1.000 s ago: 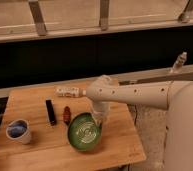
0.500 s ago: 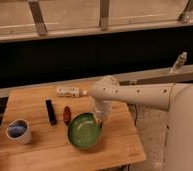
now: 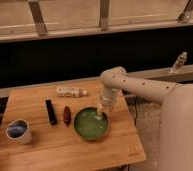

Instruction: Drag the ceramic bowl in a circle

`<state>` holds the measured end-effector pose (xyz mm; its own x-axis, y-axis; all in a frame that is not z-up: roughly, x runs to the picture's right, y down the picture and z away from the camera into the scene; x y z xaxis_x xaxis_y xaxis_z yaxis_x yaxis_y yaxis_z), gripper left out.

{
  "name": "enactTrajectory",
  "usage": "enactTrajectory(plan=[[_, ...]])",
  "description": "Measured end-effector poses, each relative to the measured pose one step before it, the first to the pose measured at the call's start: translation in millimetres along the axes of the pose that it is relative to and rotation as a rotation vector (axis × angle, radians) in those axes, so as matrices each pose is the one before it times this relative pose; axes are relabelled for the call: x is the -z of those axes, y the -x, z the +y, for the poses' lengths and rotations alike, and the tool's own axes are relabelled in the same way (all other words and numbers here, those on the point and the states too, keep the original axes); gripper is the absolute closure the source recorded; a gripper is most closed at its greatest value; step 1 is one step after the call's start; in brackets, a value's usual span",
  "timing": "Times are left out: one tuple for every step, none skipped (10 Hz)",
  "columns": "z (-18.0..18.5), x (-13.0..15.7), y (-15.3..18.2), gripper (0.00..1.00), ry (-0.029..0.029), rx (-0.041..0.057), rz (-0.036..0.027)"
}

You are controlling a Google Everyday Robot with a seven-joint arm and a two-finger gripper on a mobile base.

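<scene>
Gripper inside ceramic bowl at its far-right rim, table right side; finger state unclear.

Wooden tabletop with the gripper lowered at the upper right edge of the round glossy green ceramic bowl. Just left of the bowl lie a small reddish-brown object and a black bar-shaped object; a white bottle on its side lies behind. A white cup with blue inside stands well apart at the left edge. Bare wood shows in front of the bowl and to its right.
</scene>
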<state>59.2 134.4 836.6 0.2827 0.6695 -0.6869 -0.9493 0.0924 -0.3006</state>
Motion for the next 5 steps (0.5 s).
enactTrajectory(plan=[[-7.47,3.66,4.52,0.20,-0.00007,-0.01703,-0.01223],[-6.32,5.84,2.18,0.20,-0.00491,-0.02136,-0.02080],[-12.45,13.74,4.05,0.20,0.00789,-0.04687,-0.04302],[-22.10,17.81,6.62,0.20,0.01014,-0.08092,-0.05911],[-20.89,12.99,5.22,0.20,0.00933,-0.07167,-0.04701]])
